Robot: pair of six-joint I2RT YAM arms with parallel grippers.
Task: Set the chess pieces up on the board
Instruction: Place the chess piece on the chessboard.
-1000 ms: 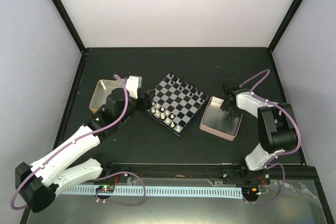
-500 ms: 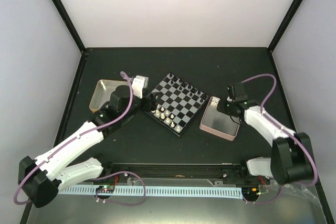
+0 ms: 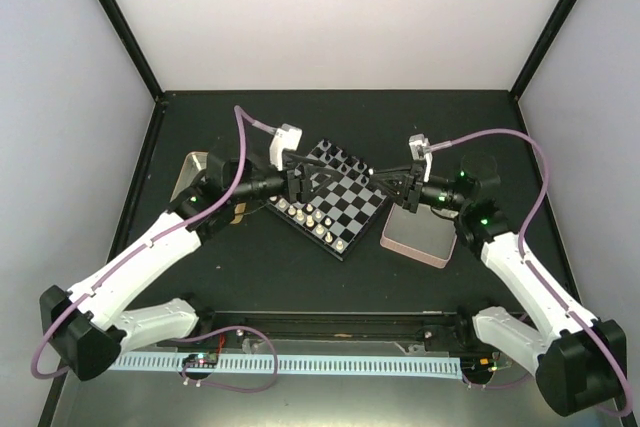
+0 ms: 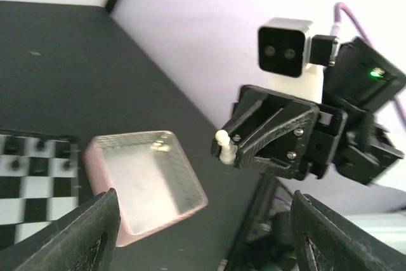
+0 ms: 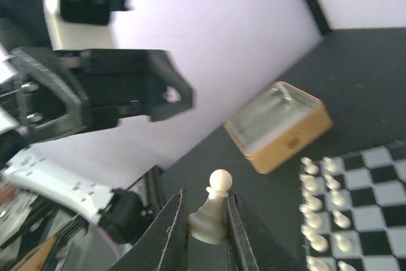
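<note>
Right gripper (image 5: 204, 220): jaws clamped on the base of one white pawn (image 5: 214, 204); the head stands clear beyond the fingertips.
Left gripper (image 3: 303, 180): jaws wide apart, nothing between them.
Position of arms: both grippers are raised over the board (image 3: 345, 197), tips facing each other across it, a gap between them.
Pawn, whereabouts: in the air above the right half of the board, touching nothing but the right fingers.
Pawn, long axis: runs along the right fingers, head leading towards the left gripper; it looks nearer level than upright over the table.
Key relation: in the left wrist view the pawn sits straight ahead of the open left jaws, between their lines and somewhat high of centre, well short of them.
White pieces (image 3: 315, 222): two rows on the board's near-left edge, under the left arm's side.
Black pieces (image 3: 345, 157): along the far edge.
Pink tray (image 3: 418, 239): just beside the board's right corner, below the right gripper.
Yellow tin (image 5: 282, 125): left of the board, beyond the white rows.
Judgement: a handover seems likely, as the left arm is nearer the white rows. The left jaws would need to close across the head end, which is small, so a slip is possible.
</note>
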